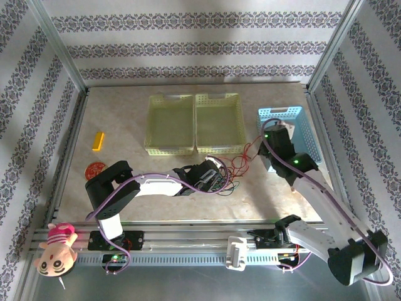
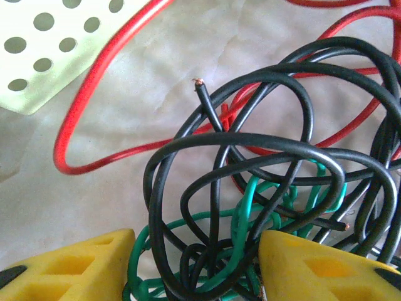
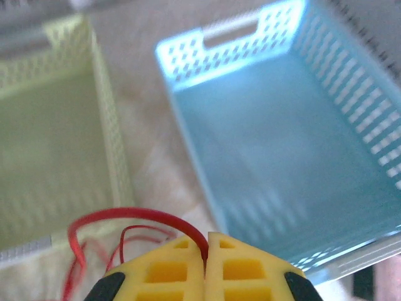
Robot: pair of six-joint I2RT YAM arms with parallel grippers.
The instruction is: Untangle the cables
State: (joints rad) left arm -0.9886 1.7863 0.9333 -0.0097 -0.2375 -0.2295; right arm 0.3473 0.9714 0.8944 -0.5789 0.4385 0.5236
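pale tabletop (image 1: 119, 125): with right gripper (image 3: 205, 248) clamped on red cable (image 3: 125, 213), draw gently right toward blue basket (image 3: 351, 81); left gripper (image 2: 194, 251) jaws apart, straddling black-green tangle (image 2: 276, 147) to steady it.

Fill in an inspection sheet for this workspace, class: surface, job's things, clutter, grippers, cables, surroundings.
Surface: beige marbled tabletop.
Job's things: tangle of thin black, green and red wires in front of the yellow baskets; one red wire leads off to the right gripper.
Clutter: pair of pale yellow perforated plastic baskets; light blue perforated plastic basket; yellow block; reddish-brown disc; pink plush doll on the front rail.
Grippers: left gripper jaws apart around the tangle, grip unclear; right gripper shut on the red wire.
Cables: thick purple cables along both arms.
Surroundings: patterned wallpaper panels; metal frame.
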